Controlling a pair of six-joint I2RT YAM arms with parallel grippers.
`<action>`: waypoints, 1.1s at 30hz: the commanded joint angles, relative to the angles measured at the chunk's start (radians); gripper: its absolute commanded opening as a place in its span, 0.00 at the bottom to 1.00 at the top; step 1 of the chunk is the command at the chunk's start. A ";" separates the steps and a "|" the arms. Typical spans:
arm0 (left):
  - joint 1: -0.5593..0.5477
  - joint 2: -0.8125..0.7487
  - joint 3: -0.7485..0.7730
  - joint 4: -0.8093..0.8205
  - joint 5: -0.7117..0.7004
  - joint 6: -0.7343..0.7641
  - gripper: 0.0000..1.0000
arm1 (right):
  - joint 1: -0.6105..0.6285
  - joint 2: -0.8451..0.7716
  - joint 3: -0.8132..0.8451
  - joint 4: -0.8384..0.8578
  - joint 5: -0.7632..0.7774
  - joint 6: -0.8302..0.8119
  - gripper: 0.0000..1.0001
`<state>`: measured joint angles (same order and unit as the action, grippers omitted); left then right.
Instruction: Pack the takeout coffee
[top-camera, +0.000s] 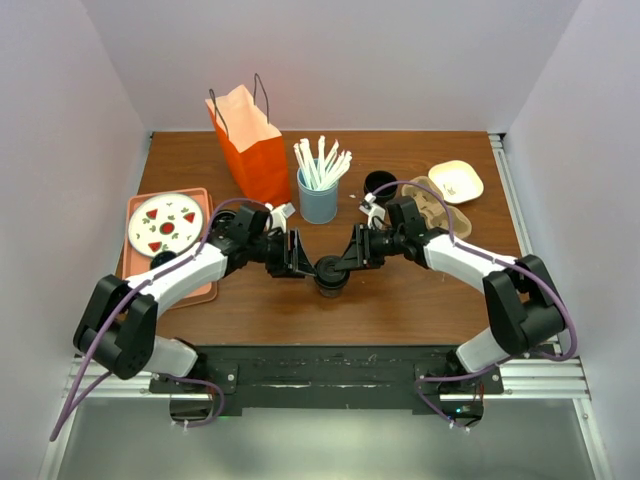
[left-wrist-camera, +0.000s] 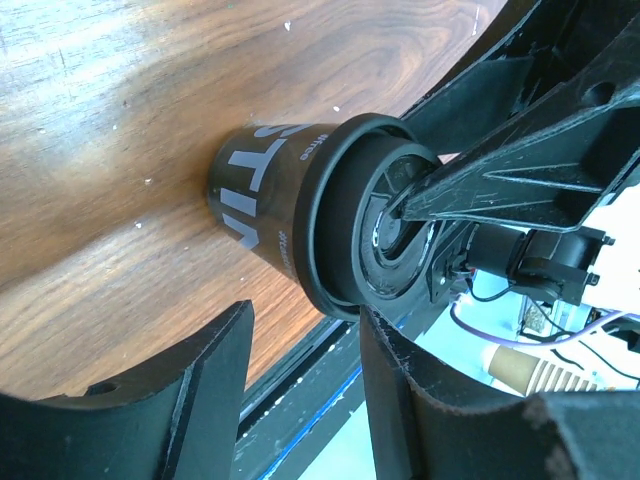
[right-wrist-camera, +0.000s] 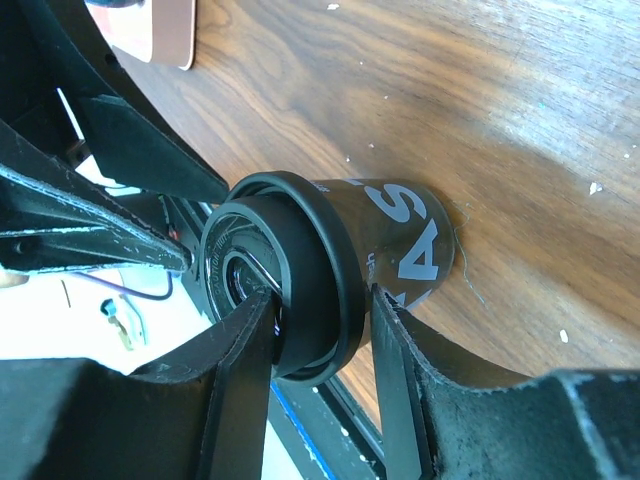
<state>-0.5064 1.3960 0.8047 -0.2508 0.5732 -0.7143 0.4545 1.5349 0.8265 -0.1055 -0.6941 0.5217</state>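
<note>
From above, you have a wooden worktop (top-camera: 420, 300) boxed in by white walls, with an orange paper bag (top-camera: 250, 140) and a blue straw holder (top-camera: 318, 196) at the back. The takeout coffee (top-camera: 330, 273) stands upright near the front edge. It sits between the left pincer (top-camera: 303, 262) and the right pincer (top-camera: 350, 255), which point at each other.

On your left wrist view, the left pincer (left-wrist-camera: 305, 315) stands open. Its fingers (left-wrist-camera: 210, 390) are apart and clear of the cup, one tip just beside the black lid (left-wrist-camera: 345, 215).

On your right wrist view, the right pincer (right-wrist-camera: 322, 300) is closed on the lid's rim, one finger across the top and one under the rim against the cup wall.
</note>
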 joint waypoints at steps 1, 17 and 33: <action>-0.004 -0.034 0.013 0.033 0.037 -0.025 0.52 | 0.015 0.014 -0.056 -0.094 0.168 -0.008 0.36; -0.047 -0.051 -0.070 0.119 -0.004 -0.120 0.47 | 0.061 -0.099 -0.110 -0.023 0.260 0.144 0.37; -0.077 0.023 -0.050 0.065 -0.142 -0.074 0.23 | 0.085 -0.107 -0.168 0.035 0.306 0.192 0.36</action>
<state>-0.5785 1.3731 0.7269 -0.1471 0.5449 -0.8326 0.5293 1.3994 0.7116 -0.0055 -0.4873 0.7265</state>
